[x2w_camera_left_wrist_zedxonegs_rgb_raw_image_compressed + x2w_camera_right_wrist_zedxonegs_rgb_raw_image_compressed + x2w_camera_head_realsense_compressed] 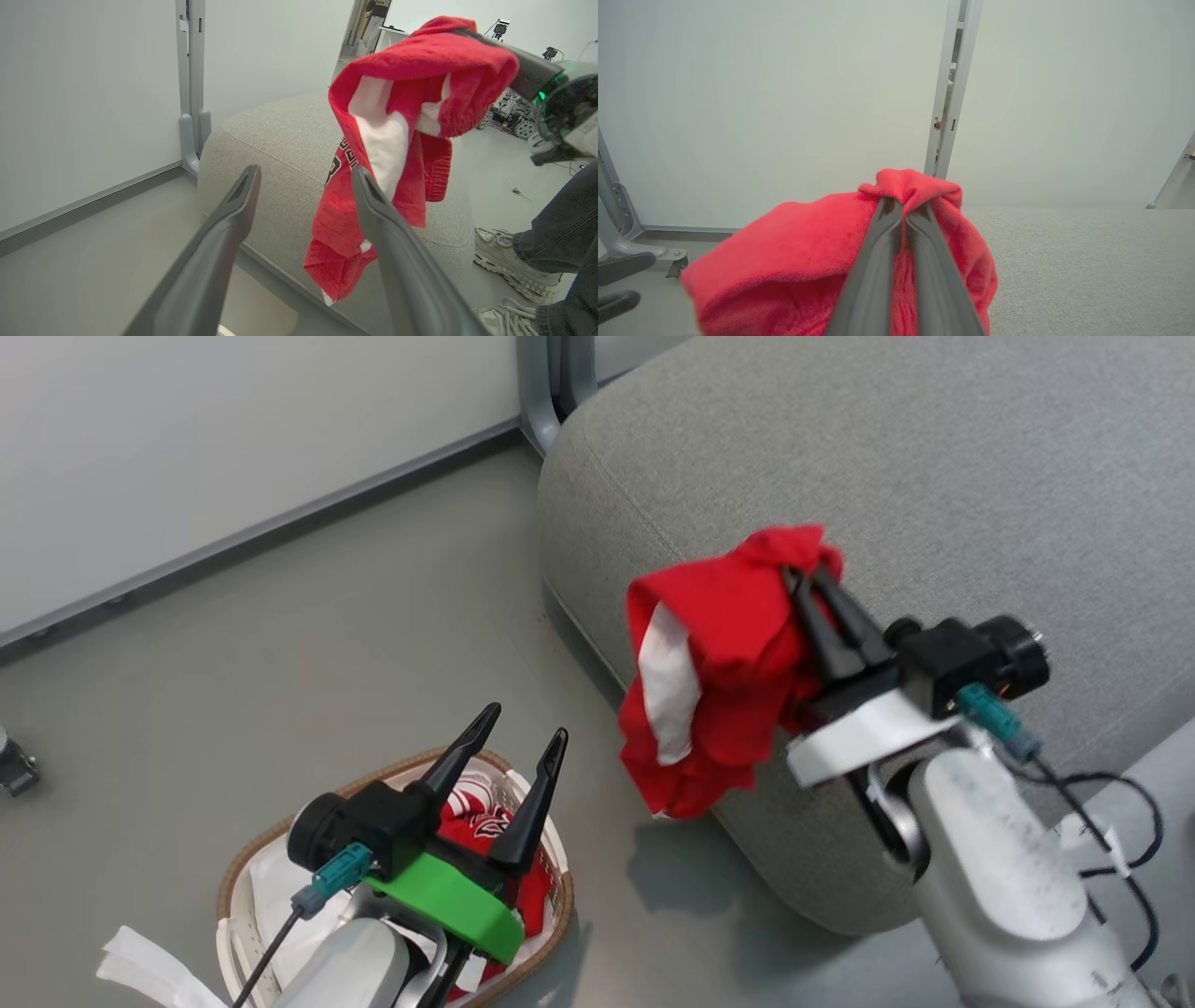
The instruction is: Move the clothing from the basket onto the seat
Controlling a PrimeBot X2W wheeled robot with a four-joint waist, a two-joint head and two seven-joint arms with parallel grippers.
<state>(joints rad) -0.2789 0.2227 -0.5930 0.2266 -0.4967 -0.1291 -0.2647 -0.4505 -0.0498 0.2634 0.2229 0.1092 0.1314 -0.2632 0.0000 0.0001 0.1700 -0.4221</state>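
Note:
My right gripper (805,574) is shut on a red garment with white panels (719,663), which hangs in the air over the front edge of the grey seat (934,476). The same garment (397,140) hangs in the left wrist view, dark lettering on it, and drapes over the closed fingers (878,261) in the right wrist view. My left gripper (525,726) stands open and empty above the basket (252,845), where a second red garment with white markings (481,821) lies.
The basket stands on the grey floor left of the seat, with white cloth inside it. A white wall panel and metal post (541,392) stand behind. A person's shoes (514,256) are beside the seat's right end. Cables (1120,831) trail at right.

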